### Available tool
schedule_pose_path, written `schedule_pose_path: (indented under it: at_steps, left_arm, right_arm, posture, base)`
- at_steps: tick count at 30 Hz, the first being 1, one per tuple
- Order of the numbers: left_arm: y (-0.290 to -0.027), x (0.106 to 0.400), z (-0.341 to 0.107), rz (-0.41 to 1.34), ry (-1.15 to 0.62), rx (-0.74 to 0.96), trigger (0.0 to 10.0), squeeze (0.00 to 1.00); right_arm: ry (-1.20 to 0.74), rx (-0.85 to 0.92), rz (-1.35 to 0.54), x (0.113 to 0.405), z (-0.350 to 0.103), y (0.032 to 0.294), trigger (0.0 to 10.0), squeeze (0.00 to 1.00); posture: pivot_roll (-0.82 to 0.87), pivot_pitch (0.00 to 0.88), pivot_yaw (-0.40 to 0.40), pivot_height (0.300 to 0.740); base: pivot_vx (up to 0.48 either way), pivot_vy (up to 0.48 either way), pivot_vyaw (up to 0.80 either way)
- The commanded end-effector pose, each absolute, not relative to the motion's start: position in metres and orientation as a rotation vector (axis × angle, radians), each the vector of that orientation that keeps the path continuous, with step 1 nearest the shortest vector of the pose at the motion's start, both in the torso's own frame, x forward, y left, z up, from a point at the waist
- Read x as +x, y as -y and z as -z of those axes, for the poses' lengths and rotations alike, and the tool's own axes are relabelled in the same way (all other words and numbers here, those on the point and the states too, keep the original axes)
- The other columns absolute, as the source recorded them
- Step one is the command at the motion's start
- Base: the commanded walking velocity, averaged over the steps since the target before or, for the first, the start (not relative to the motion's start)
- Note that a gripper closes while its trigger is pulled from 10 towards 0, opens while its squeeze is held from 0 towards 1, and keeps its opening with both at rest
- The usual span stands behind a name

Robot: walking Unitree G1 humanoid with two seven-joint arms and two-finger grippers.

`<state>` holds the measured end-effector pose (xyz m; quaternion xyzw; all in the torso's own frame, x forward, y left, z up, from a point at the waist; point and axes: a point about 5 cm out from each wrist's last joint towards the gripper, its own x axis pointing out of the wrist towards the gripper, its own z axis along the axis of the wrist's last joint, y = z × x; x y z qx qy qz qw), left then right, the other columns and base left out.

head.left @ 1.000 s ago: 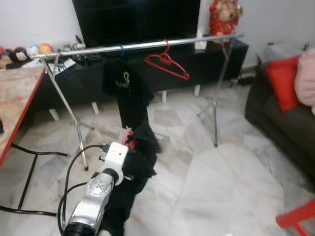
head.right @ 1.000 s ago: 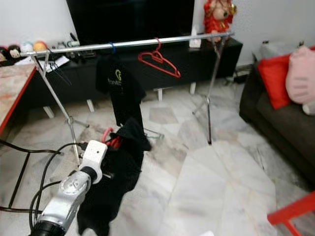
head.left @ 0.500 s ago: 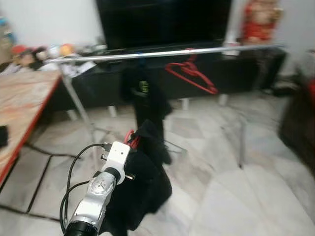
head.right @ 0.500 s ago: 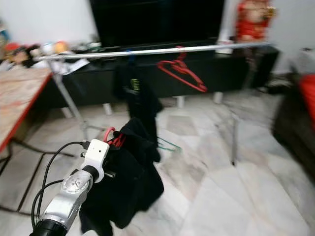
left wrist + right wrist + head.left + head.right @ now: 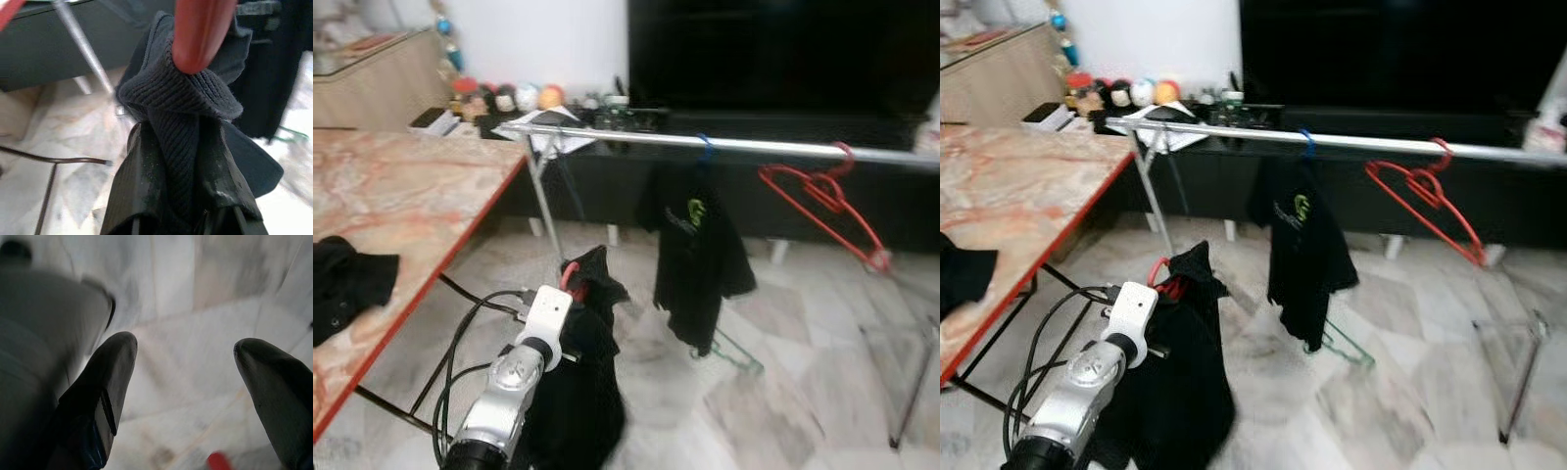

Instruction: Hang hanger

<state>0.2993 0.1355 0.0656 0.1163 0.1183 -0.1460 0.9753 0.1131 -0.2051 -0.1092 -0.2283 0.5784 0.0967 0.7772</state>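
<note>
**Left gripper holds a clothed red hanger low, in front of the rail**

The left gripper (image 5: 178,161) sits at the lower left of the head views, its two black fingers (image 5: 139,181) clamped together on a bunch of dark knitted cloth just under the hook of a red hanger (image 5: 570,274). That hook points upward and slightly away from the robot; the hanger's long axis cannot be made out, since a black garment (image 5: 578,392) drapes over it and hangs straight down toward the floor at the lower centre of the frame.

The metal rail (image 5: 744,145) runs across the upper half of the frame, from the centre left to the right edge, slanting slightly down to the right. A black shirt (image 5: 695,245) hangs from it on a blue hook near the middle. Further right, an empty red hanger (image 5: 822,201) hangs by its hook, its long axis tilted down toward the right edge.

A marble-patterned table (image 5: 401,206) with a red edge fills the left side, with a dark cloth (image 5: 347,284) lying on it. A green hanger (image 5: 734,352) lies on the marble floor below the shirt.

The right gripper (image 5: 183,382) points down at the floor, its fingers spread well apart.
</note>
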Motion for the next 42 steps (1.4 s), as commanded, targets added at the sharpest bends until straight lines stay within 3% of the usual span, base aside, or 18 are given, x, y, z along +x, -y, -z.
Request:
schedule_pose_path:
  at_steps: [1,23,42]
  left_arm:
    - [-0.1399,0.2977,-0.0647,0.288,-0.236,0.26,10.0,0.0]
    - [-0.1383,0.2965,-0.0636,0.288,-0.238,0.277,10.0,0.0]
    - [-0.1315,0.2931,-0.0629,0.318,-0.243,0.247,10.0,0.0]
  right_arm:
    - [-1.241,-0.465,-0.226,0.1137,0.1102,0.1966,10.0,0.0]
    - [-1.224,-0.446,-0.222,0.1178,0.1089,0.1971,10.0,0.0]
    - [-1.211,-0.43,-0.197,0.1209,0.1078,0.198,10.0,0.0]
  posture:
    - [-0.07,0.0,0.017,0.74]
    - [-0.06,0.0,0.003,0.74]
    - [-0.06,0.0,0.0,0.74]
  base:
    - [0.0,0.0,0.0]
    - [0.0,0.0,0.0]
    - [0.0,-0.339,0.0]
